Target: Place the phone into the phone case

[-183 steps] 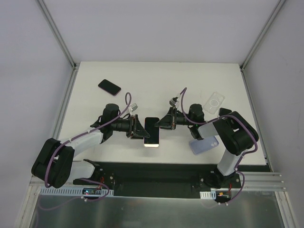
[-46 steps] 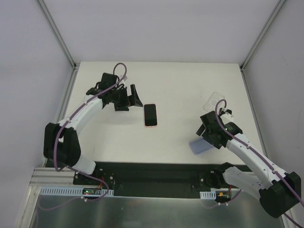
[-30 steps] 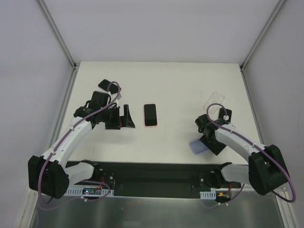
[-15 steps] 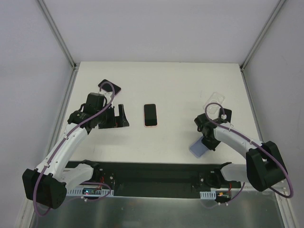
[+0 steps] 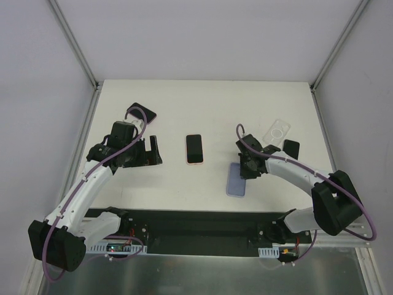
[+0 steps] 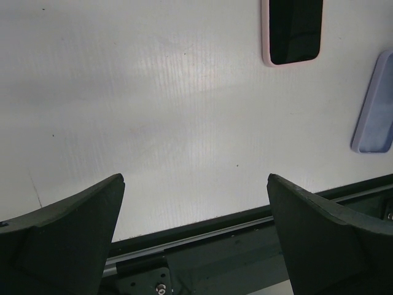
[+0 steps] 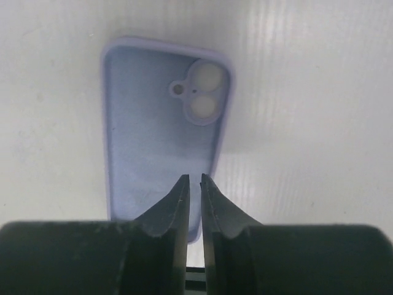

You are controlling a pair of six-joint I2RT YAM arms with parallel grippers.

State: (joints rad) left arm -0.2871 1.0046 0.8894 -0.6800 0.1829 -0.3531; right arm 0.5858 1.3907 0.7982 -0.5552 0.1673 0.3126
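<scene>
The phone [image 5: 194, 149], black-screened with a pink rim, lies flat mid-table, and shows in the left wrist view too [image 6: 293, 31]. The lilac phone case [image 5: 236, 180] lies open side up to its right, camera holes at the far end [image 7: 159, 123], and also shows at the left wrist view's edge [image 6: 374, 104]. My right gripper [image 5: 246, 167] is shut at the case's right edge, fingers almost together with only a slit between them. My left gripper [image 5: 153, 150] stands wide open left of the phone with nothing between its fingers [image 6: 195, 203].
A second black phone [image 5: 141, 113] lies at the far left, partly behind the left arm. A clear case [image 5: 276, 131] and a small black object [image 5: 290, 148] lie at the right. The black base rail [image 6: 202, 236] runs along the table's near edge.
My right gripper closed on the lilac case and moved left towards the phone, bringing the case along and turning it lengthwise. The left arm pulled back slightly, still open.
</scene>
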